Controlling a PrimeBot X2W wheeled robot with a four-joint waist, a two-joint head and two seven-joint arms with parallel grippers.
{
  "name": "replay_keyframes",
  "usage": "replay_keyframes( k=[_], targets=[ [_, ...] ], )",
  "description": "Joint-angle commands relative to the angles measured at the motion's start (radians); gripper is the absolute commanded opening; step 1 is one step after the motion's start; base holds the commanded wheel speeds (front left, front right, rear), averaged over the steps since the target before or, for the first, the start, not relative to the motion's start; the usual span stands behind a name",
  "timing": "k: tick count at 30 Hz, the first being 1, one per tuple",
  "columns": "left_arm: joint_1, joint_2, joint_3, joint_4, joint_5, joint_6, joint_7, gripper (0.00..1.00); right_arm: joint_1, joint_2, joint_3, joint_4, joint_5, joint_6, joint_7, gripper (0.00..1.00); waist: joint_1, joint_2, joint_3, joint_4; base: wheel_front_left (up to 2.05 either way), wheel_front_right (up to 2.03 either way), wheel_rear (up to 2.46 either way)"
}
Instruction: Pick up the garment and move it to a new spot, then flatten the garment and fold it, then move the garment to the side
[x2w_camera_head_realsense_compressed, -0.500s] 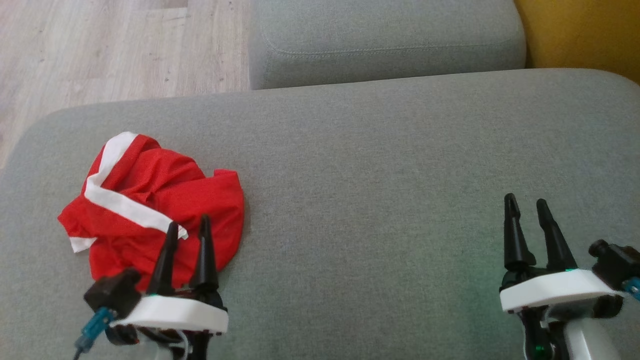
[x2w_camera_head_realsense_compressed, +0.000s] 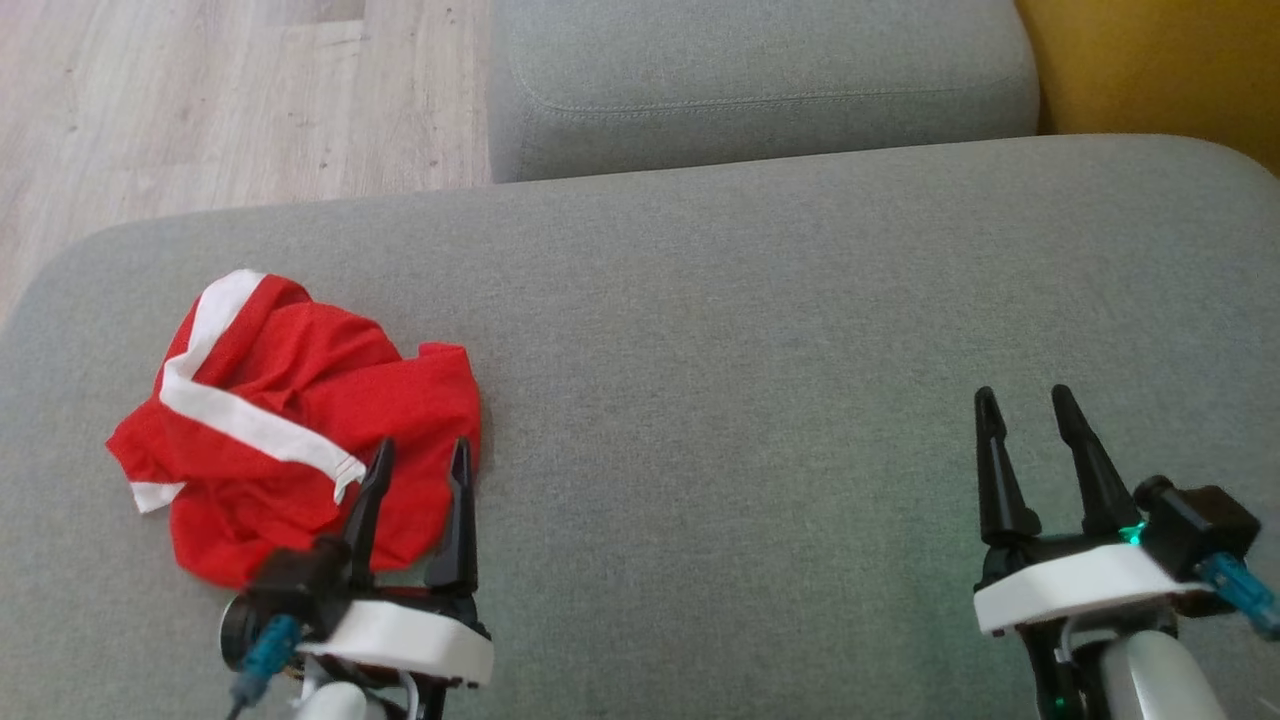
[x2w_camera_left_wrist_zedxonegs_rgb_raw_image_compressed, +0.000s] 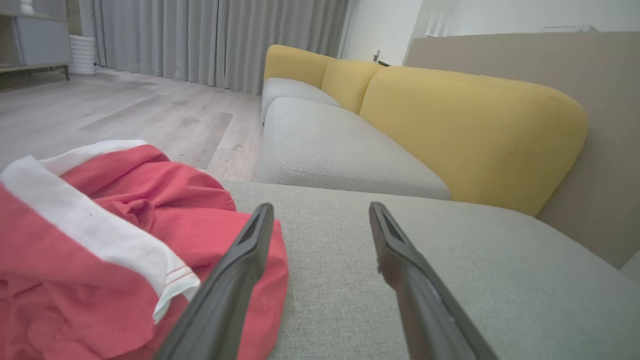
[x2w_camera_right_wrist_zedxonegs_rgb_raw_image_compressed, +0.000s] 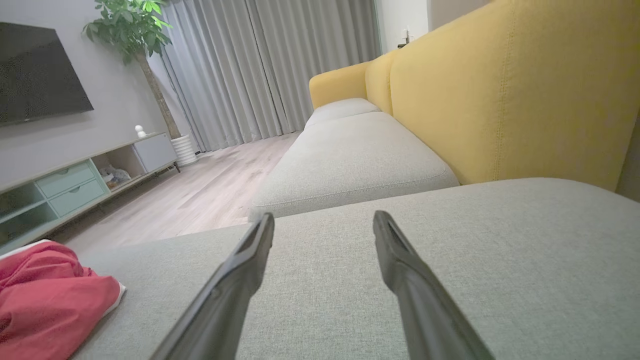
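A broad grey sofa seat (x2w_camera_head_realsense_compressed: 760, 330) is the work surface. In the head view a wooden floor (x2w_camera_head_realsense_compressed: 200, 90) lies beyond it at 11 o'clock, a second seat cushion (x2w_camera_head_realsense_compressed: 760, 80) at 12 and a yellow backrest (x2w_camera_head_realsense_compressed: 1150, 70) at 1. The red garment (x2w_camera_head_realsense_compressed: 300, 400) lies crumpled in a loose heap at about 8 o'clock on the seat, with a white band (x2w_camera_head_realsense_compressed: 230, 415) running across its folds. None of it is spread flat, so the first step, the pick-up, is not yet done. The left gripper (x2w_camera_head_realsense_compressed: 422, 447) stands at 7 o'clock, at the heap's own 4 o'clock edge, jaws spread wide and empty. In the left wrist view one finger lies over the border of the red cloth and the other over bare grey fabric, which reads as a line-up to bite the edge rather than the bulk of the heap. Whether the fingertips touch the cloth cannot be told. The right gripper (x2w_camera_head_realsense_compressed: 1023, 394) is at 4 o'clock over bare seat, well apart from the garment, likewise parted with nothing between its fingers. It is probably kept clear there, beside the free stretch toward 3 o'clock where the garment could be set down and flattened. Slack cloth like this will likely bunch and trail when lifted by one edge, so a deep bite through several layers seems wise.
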Motion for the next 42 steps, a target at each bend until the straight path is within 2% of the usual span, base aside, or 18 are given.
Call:
replay_keyframes(
  k=[1,14,20,25,33,42],
  targets=[
    [-0.060,0.024,0.004,-0.032,0.046,0.016,-0.017,1.00,-0.037,-0.008,0.025,-0.045,-0.049,-0.001,-0.018,1.00,0.0000,-0.0001,-0.001,-0.002,0.00,0.00,0.00],
    [-0.090,0.072,-0.115,0.017,0.214,0.080,-0.055,1.00,-0.034,-0.009,0.044,-0.063,-0.250,-0.001,-0.056,1.00,0.0000,-0.0001,-0.008,-0.003,0.00,0.00,0.00],
    [-0.098,0.073,-0.133,0.008,0.241,0.106,-0.070,1.00,-0.028,-0.009,0.053,-0.058,-0.288,-0.001,-0.071,1.00,0.0000,-0.0001,-0.007,0.003,0.00,0.00,0.00],
    [-0.082,0.054,-0.095,-0.009,0.209,0.117,-0.084,1.00,-0.023,-0.010,0.039,-0.062,-0.282,-0.001,-0.086,1.00,0.0000,-0.0001,-0.005,0.009,0.00,0.00,0.00],
    [-0.030,-0.006,0.026,-0.002,0.178,0.087,-0.111,1.00,-0.012,-0.010,0.016,-0.014,-0.193,-0.001,-0.112,1.00,0.0000,-0.0001,-0.011,0.010,0.00,0.00,0.00],
    [-0.020,-0.041,0.066,0.092,0.193,0.031,-0.119,1.00,-0.019,-0.010,0.034,0.053,-0.181,-0.001,-0.120,1.00,0.0000,-0.0001,-0.017,0.004,0.00,0.00,0.00]
  ],
)
